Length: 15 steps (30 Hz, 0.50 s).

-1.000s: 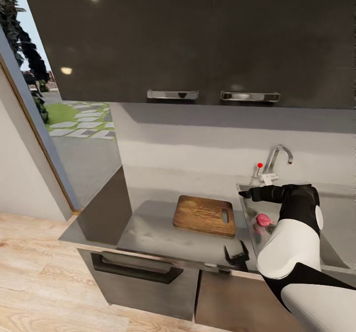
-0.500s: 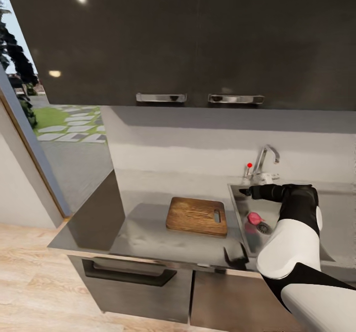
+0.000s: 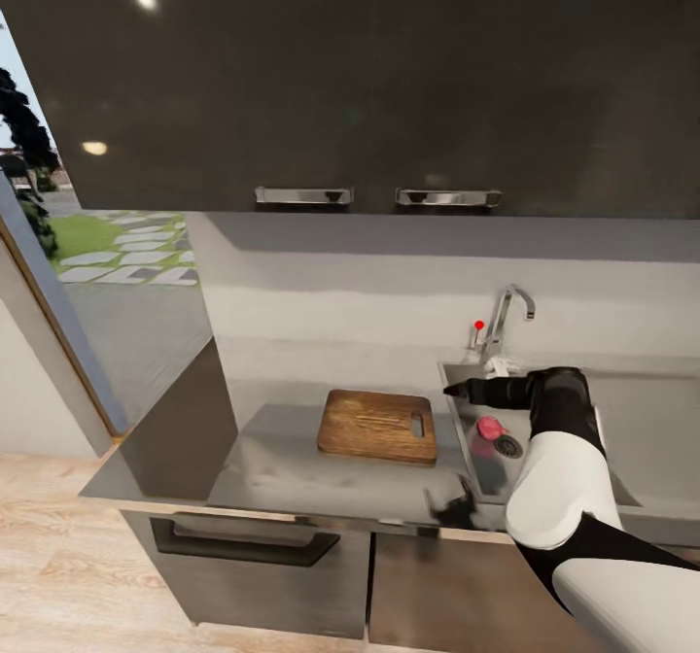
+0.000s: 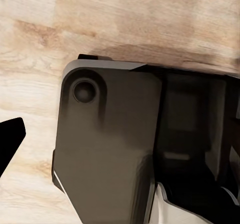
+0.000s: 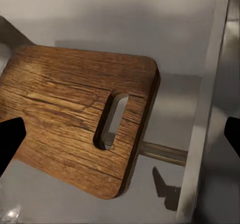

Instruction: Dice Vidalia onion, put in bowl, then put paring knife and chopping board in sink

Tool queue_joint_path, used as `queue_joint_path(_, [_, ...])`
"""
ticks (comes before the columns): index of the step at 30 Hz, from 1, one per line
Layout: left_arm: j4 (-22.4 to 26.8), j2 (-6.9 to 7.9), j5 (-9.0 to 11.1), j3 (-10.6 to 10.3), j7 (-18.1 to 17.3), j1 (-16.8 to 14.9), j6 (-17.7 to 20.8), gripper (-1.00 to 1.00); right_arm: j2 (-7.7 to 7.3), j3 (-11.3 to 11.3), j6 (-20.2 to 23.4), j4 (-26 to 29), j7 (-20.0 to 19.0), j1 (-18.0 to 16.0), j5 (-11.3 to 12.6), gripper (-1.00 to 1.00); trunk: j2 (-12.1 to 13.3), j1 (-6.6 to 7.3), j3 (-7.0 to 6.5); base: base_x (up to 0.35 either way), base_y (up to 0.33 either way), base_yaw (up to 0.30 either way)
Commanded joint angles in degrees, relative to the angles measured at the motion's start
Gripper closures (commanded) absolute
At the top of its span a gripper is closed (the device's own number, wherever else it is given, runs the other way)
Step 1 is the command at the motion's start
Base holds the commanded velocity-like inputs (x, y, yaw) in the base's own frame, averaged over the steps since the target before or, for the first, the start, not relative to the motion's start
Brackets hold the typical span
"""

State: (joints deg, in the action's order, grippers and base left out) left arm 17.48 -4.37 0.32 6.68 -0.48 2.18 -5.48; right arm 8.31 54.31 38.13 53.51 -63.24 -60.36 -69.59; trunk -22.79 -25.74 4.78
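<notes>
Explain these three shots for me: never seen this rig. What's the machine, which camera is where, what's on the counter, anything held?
It is a simulated two-armed wheeled robot in a kitchen. The wide shot comes from its head camera; the other two come from cameras near each gripper. On the countertop lies the chopping board, bare, its handle slot toward the sink. A pink-red object lies in the basin beside the drain; I cannot tell what it is. The right gripper reaches over the sink's left edge, open and empty; its camera looks down on the board. The left wrist camera faces dark robot bodywork over wooden floor.
</notes>
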Motion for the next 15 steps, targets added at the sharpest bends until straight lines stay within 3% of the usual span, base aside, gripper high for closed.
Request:
queue_joint_path(1, [0.1, -0.04, 0.0, 0.3, -0.1, 0.0, -0.1, -1.0, 0.07, 0.1, 0.3, -0.3, -0.5, -0.1, -0.4, -1.0, -0.1, -0.04, 0.12, 0.0, 0.0, -0.004])
queue_joint_path(9, [0.1, -0.09, 0.0, 0.3, -0.1, 0.0, -0.1, -1.0, 0.12, -1.0, 2.6, -1.9, 0.6, -0.1, -0.4, -1.0, -0.1, -0.04, 0.11, 0.0, 0.0, -0.001])
queue_joint_path(12, [0.1, -0.11, 0.0, 0.3, -0.1, 0.0, -0.1, -1.0, 0.13, -1.5, 3.2, -1.9, 4.6, -0.1, -0.4, -1.0, -0.1, -0.04, 0.11, 0.0, 0.0, 0.0])
queue_joint_path(13, [0.1, -0.11, 0.0, 0.3, -0.1, 0.0, -0.1, -1.0, 0.13, -4.7, 3.4, -2.0, 10.9, -0.1, -0.3, -1.0, -0.1, -0.04, 0.11, 0.0, 0.0, 0.0])
queue_joint_path(15, [0.1, -0.11, 0.0, 0.3, -0.1, 0.0, -0.1, -1.0, 0.13, -7.4, 3.4, -1.9, 13.6, -0.1, -0.3, -1.0, -0.1, -0.04, 0.11, 0.0, 0.0, 0.0])
